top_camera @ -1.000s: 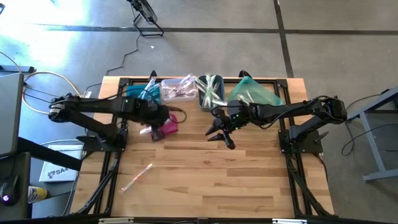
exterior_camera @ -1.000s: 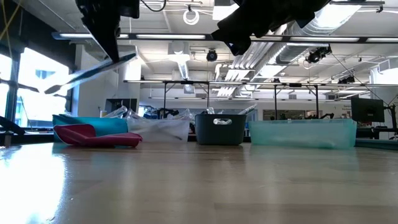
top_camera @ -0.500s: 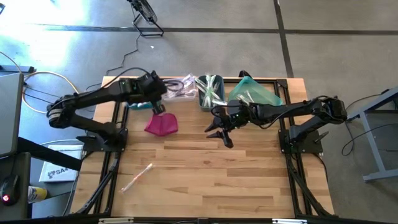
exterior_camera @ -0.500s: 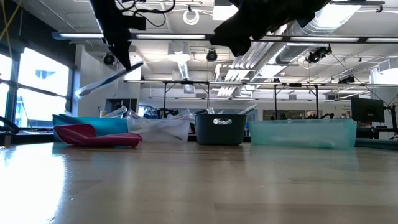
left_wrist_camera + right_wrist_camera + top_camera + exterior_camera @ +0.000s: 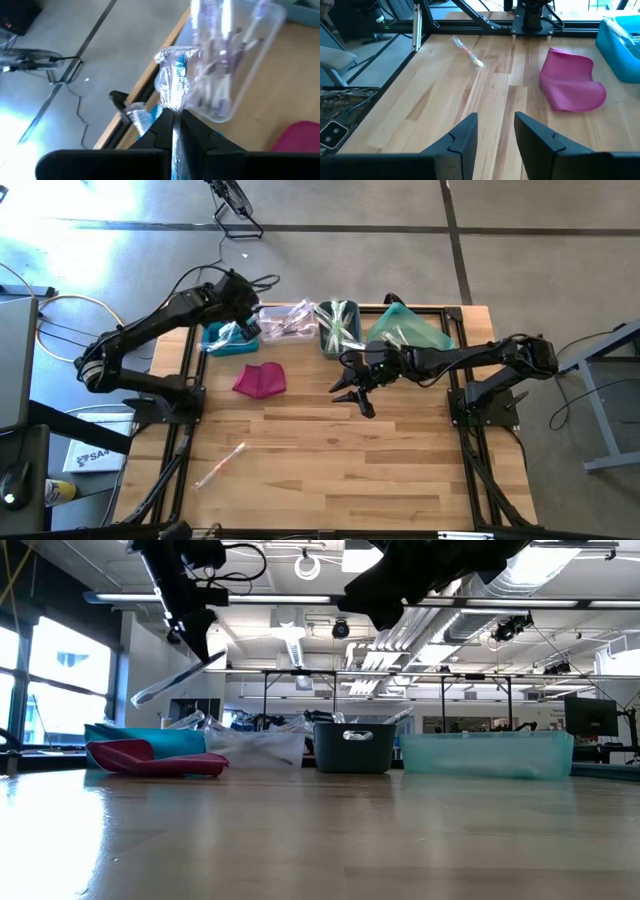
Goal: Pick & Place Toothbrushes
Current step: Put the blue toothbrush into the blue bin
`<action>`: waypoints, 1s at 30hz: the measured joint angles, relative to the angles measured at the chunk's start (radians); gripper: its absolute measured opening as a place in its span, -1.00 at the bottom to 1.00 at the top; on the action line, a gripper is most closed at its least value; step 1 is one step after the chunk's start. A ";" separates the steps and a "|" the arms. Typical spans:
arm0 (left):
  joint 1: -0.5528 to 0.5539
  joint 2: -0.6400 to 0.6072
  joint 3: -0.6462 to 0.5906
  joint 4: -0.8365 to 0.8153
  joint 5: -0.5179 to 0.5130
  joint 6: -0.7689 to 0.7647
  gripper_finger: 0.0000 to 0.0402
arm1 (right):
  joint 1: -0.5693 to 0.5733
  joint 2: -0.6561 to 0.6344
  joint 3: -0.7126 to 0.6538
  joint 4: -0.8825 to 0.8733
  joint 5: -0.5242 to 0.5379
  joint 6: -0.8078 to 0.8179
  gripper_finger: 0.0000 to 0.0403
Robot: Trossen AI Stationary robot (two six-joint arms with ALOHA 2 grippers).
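My left gripper (image 5: 244,330) hangs over the far left of the table, above the blue bin (image 5: 222,337) and next to the clear bin (image 5: 240,60), and is shut on a wrapped toothbrush (image 5: 175,82). In the low view this toothbrush (image 5: 172,681) slants down from the gripper (image 5: 196,632). Another wrapped toothbrush (image 5: 220,466) lies flat on the wood near the front left. My right gripper (image 5: 352,394) hovers open over the table's middle (image 5: 494,131), with nothing between its fingers. My left gripper pinches the wrapped toothbrush between its two fingers at one end (image 5: 175,120). The rest of it sticks out past the fingertips, its clear wrapper crumpled at the free end (image 5: 176,55). It is lifted clear, slanting down over the bins.
A magenta pouch (image 5: 260,378) lies on the wood in front of the blue bin. Along the far edge stand the clear bin (image 5: 285,320) with purple brushes, a grey bin (image 5: 337,328) and a teal bin (image 5: 410,328). Bare wood spreads across the table's near half.
My left gripper has swung from above the magenta pouch toward the table's far left edge, turning as it went. It now hangs over the blue and clear bins. The toothbrush went with it, still held clear and slanted.
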 joint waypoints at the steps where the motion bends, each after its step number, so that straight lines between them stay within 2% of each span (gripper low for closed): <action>1: 0.018 0.000 -0.004 0.005 0.000 0.006 -0.93 | 0.000 0.000 0.000 0.000 0.000 -0.001 -0.40; 13: 0.188 0.000 -0.099 0.129 0.040 0.038 -0.93 | 0.000 0.000 0.000 0.000 0.000 -0.025 -0.40; 21: 0.197 0.002 -0.229 0.270 0.038 0.084 -0.93 | 0.000 0.000 0.000 0.000 0.000 -0.026 -0.40; 26: 0.197 0.002 -0.280 0.299 -0.045 0.078 -0.93 | 0.000 0.000 0.000 0.000 0.000 -0.026 -0.40; 30: 0.197 0.002 -0.315 0.331 -0.056 0.043 -0.93 | 0.000 0.000 0.000 0.000 0.000 -0.026 -0.40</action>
